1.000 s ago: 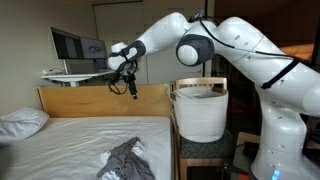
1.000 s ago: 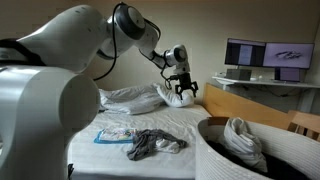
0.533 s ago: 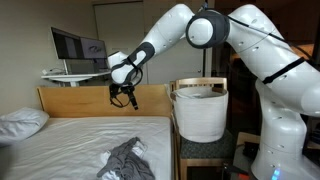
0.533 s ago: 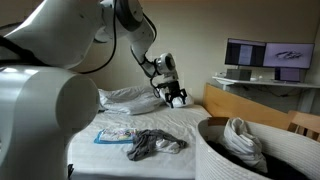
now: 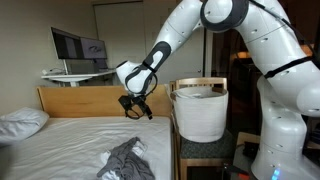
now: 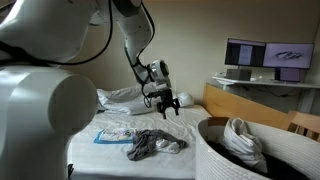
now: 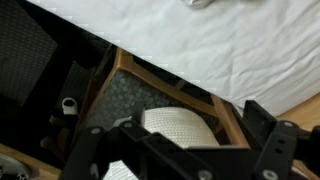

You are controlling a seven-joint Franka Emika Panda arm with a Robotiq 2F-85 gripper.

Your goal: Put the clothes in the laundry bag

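A dark grey garment [image 5: 125, 160] lies crumpled on the bed, and shows again [image 6: 150, 144] beside a flat light cloth [image 6: 114, 133]. The laundry bag [image 5: 200, 112] is a white hamper on a wooden chair beside the bed; its rim [image 6: 215, 160] fills the foreground, with a white garment [image 6: 240, 136] inside. My gripper [image 5: 135, 107] hangs open and empty above the far part of the bed, well apart from the clothes [image 6: 165, 103]. In the wrist view the gripper [image 7: 180, 135] stands open, with the hamper's woven wall [image 7: 180, 122] beyond it.
A white pillow [image 5: 20, 122] lies at the head of the bed [image 6: 128, 96]. A wooden bed board [image 5: 80, 100] runs behind the mattress. A desk with a monitor [image 5: 78, 45] stands beyond. The white bedsheet [image 7: 200, 45] fills the top of the wrist view.
The arm has swung downward, bringing the gripper lower toward the bed. The jaws stayed open and empty. The clothes have not moved.
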